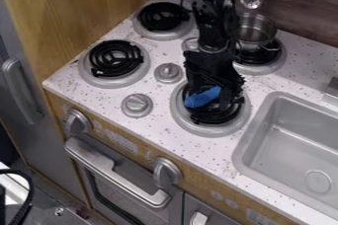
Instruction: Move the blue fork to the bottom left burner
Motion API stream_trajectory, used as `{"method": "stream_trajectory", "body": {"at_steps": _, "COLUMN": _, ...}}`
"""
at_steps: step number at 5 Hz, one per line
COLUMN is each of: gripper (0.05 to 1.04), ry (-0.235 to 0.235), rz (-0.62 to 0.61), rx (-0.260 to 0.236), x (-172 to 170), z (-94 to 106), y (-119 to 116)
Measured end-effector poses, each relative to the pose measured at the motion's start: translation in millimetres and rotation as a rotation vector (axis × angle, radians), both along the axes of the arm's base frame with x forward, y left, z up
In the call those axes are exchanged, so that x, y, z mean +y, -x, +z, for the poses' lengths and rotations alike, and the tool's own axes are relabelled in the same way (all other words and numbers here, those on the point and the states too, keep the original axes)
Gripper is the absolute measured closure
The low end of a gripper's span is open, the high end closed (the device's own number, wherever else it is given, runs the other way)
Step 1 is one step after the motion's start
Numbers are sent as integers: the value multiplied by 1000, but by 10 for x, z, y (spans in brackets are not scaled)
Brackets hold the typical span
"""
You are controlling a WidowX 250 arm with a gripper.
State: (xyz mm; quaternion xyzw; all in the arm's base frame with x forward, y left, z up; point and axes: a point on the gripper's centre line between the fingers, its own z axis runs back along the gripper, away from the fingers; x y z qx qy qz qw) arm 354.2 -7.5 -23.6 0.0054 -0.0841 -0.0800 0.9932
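text: none legible | front panel [196, 183]: pale marks [123, 143], unreadable

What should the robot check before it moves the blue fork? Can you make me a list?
1. Blue, ridged toy fork in sight: ok.
2. Black end effector at the fork: ok.
3. Fork gripped firmly: cannot tell.
4. Fork on the round, black-coiled bottom left burner: not ok, it's at the round, black-coiled bottom right burner.
5. Silver metal pot out of the way: ok, it's at the back right.
6. Fork high enough to pass the round grey knob between those burners: cannot tell.
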Motion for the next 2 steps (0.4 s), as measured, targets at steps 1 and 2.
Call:
{"method": "stream_trajectory", "body": {"at_steps": 1, "gripper": 85, "ry": -3, "rz": 14, "rx": 38, "x": 88, "z": -147, "y": -3}}
{"method": "stream_trajectory", "body": {"at_steps": 2, "gripper": 85, "ry": -7, "rz": 38, "rx": 71, "x": 188, "z": -267, "y": 9}}
